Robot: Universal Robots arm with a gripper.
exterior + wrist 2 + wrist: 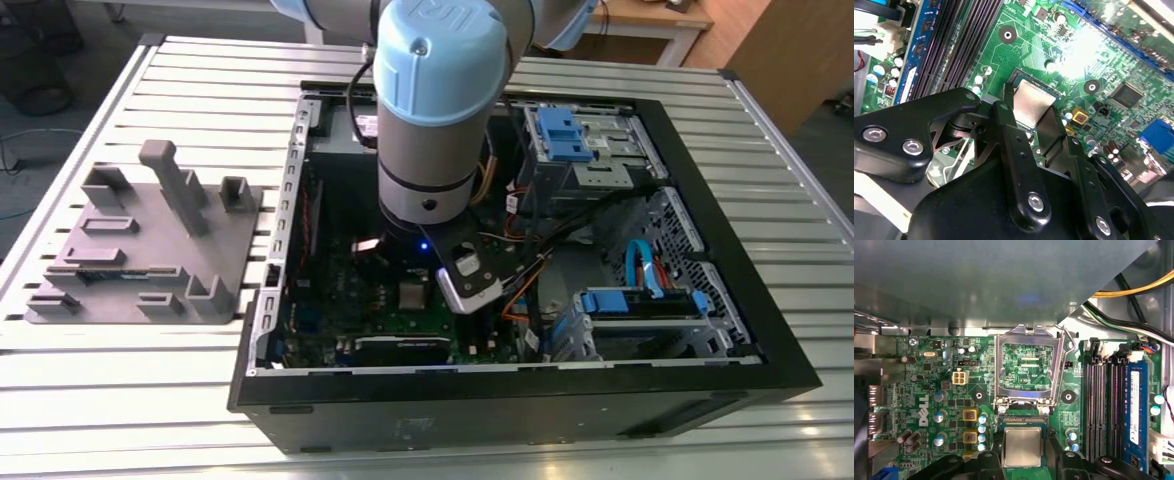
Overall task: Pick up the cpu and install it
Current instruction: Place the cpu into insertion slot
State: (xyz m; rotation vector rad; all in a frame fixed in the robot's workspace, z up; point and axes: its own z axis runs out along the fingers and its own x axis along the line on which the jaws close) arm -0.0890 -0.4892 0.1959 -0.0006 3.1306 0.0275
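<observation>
One gripper (1030, 122) hangs low over the green board (984, 360) inside the open case (534, 410), straddling the cpu (1022, 446); whether it pinches the chip I cannot tell. The cpu lies flat at the socket, just beside the raised metal frame (1026, 336). Farther off, a grey fixture (134, 250) stands on the slatted worktop (134, 400).

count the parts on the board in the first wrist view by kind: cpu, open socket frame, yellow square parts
cpu: 1
open socket frame: 1
yellow square parts: 3
total: 5
</observation>
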